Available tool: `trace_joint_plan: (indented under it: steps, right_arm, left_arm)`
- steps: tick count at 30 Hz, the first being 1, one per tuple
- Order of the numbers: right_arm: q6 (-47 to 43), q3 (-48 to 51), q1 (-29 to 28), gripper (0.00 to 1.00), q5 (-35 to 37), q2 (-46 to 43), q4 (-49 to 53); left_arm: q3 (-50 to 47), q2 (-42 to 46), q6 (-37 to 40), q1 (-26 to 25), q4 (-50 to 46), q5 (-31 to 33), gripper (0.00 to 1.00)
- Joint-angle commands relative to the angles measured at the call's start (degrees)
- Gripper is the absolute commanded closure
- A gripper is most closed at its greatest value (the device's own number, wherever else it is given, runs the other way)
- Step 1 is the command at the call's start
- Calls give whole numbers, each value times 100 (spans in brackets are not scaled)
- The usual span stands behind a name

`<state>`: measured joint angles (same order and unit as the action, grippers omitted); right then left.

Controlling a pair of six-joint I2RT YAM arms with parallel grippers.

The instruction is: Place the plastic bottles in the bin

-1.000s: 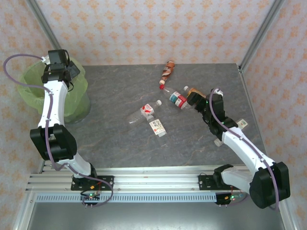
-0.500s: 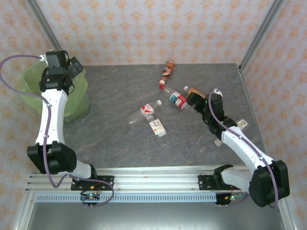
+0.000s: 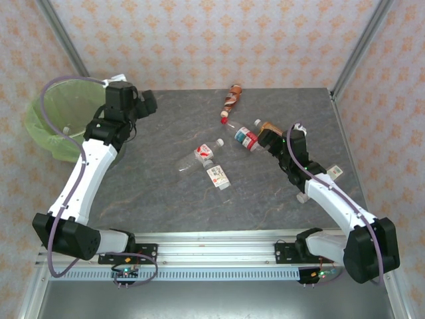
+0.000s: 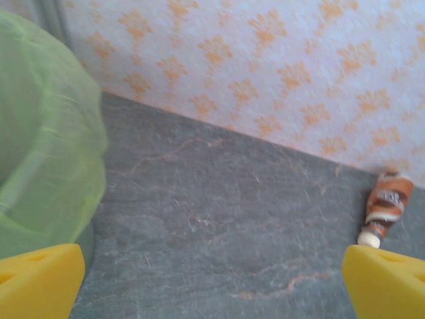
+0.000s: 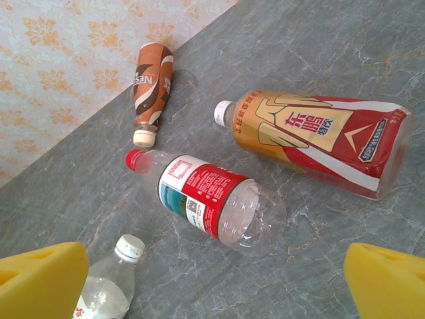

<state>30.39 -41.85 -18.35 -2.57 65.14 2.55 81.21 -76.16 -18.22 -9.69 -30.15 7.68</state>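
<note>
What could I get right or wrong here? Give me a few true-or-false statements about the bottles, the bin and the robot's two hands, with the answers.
1. The brown bottle lies on its side. True.
2. The left hand holds a bottle. False: it is open and empty, near the bin.
3. The bin is lined with a green bag. True.
4. The clear bottle next to the amber bottle has a white cap. False: its cap is red.
5. The right hand is clamped on the amber bottle. False: it is open and holds nothing, close to that bottle.
</note>
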Motion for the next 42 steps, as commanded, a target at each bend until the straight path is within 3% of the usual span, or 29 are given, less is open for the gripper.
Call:
trace_joint_plan:
  steps: [1, 5, 14, 23, 33, 38, 42]
  right_arm:
    - [33, -21, -15, 1, 190, -2, 9]
    - [55, -6, -20, 1, 258, 7, 29]
    - [-65, -87, -15, 1, 188, -15, 211]
    - [-90, -119, -14, 1, 22, 16, 200]
    - [-134, -90, -13, 1, -290, 38, 354]
    - [-812, 326, -18, 1, -1597, -28, -265]
    - [-1085, 411, -18, 1, -1934, -11, -290]
  left_arm:
    - [-189, 26, 585, -325, 315, -78, 0]
    - [-272, -159, 1138, -736, 321, -399, 0]
    - [-285, -926, 2031, -1564, 17, -422, 0]
    - [-80, -1725, 2546, -1629, -664, -1442, 0]
    - [-133, -2527, 3108, -1773, -541, -1804, 0]
    - [5, -2849, 3319, -1772, -672, -1769, 0]
    - [112, -3096, 3318, -1773, -734, -1562, 0]
